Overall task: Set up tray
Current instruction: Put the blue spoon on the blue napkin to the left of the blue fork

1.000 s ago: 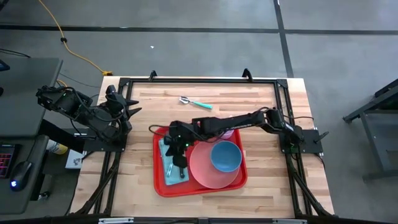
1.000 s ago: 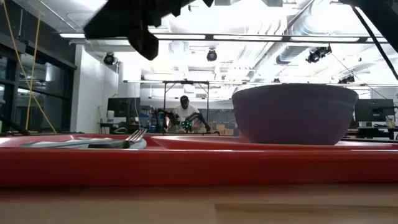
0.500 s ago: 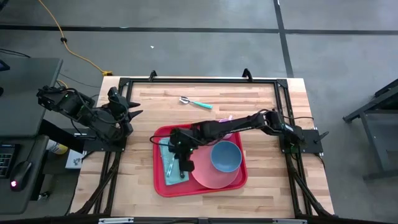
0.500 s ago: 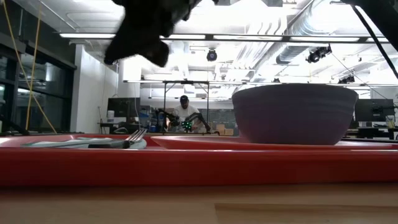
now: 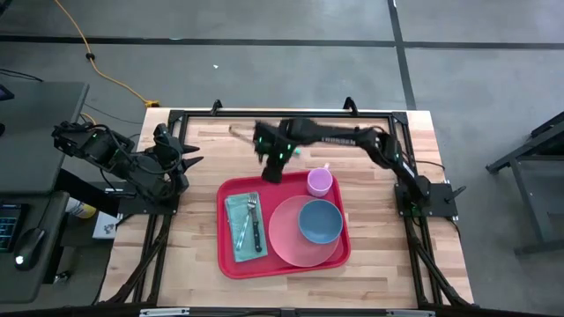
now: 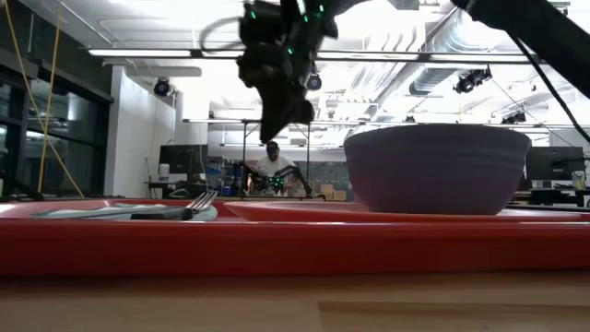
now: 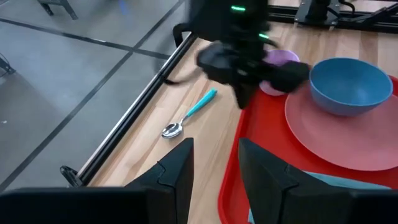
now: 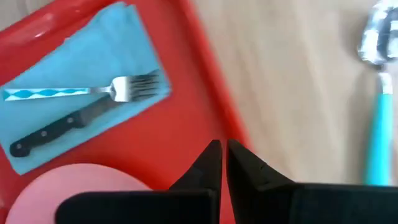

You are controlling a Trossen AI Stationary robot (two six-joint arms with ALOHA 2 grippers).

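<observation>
The red tray lies in the middle of the table. It holds a pink plate with a blue bowl on it, a pink cup, and a teal napkin with a fork and a knife lying on it. A teal-handled spoon lies on the wood beyond the tray's far edge. My right gripper hangs shut and empty above the tray's far rim, short of the spoon. My left gripper stays open at the table's left edge.
A black frame rail runs along the table's far edge, just behind the spoon. Bare wood lies left of the tray and between the tray and that rail. In the low view a person sits far back in the room.
My right gripper has swung from above the napkin in the tray toward the table's far edge, and now hangs over the tray's far rim near the spoon. It has tipped to point more steeply down. The things on the tray have not moved.
</observation>
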